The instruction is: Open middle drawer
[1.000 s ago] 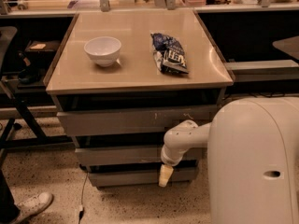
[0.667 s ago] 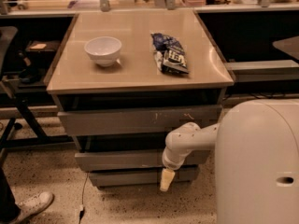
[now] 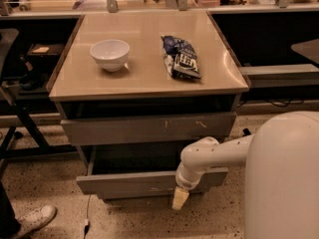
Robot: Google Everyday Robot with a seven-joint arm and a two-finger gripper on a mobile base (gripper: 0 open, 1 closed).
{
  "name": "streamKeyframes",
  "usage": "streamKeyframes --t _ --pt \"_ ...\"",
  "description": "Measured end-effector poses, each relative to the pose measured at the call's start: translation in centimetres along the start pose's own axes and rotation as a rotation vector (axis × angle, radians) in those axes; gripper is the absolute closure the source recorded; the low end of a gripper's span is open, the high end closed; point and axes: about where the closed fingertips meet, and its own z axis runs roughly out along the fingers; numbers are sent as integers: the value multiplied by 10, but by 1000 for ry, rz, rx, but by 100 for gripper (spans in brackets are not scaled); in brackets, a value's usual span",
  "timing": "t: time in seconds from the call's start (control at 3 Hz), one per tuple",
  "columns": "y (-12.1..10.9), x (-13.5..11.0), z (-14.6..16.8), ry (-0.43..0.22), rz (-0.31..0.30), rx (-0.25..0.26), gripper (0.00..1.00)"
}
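The middle drawer [image 3: 134, 184] is a wide grey drawer with a plain flat front, standing pulled out from the cabinet. Its dark inside [image 3: 134, 158] shows behind the front. Above it is the taller grey front with pale scratch marks [image 3: 149, 128]. The lowest front is hidden behind the pulled-out drawer. My gripper [image 3: 180, 198] points down at the right part of the middle drawer's front, with its pale tip below the front's lower edge. My white arm [image 3: 209, 156] reaches to it from the right.
A white bowl [image 3: 109, 54] and a blue snack bag [image 3: 180, 58] lie on the beige cabinet top [image 3: 79, 81]. My white body [image 3: 286, 178] fills the lower right. A person's white shoe [image 3: 30, 220] and a black stand [image 3: 20, 118] are at the left.
The middle drawer's front has come out toward the camera and now covers the lowest front. My gripper and arm have moved back with it.
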Motion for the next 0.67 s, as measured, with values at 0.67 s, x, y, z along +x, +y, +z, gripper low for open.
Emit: streamKeyframes --t 0.67 --pt "0 0 0 0 0 0 64"
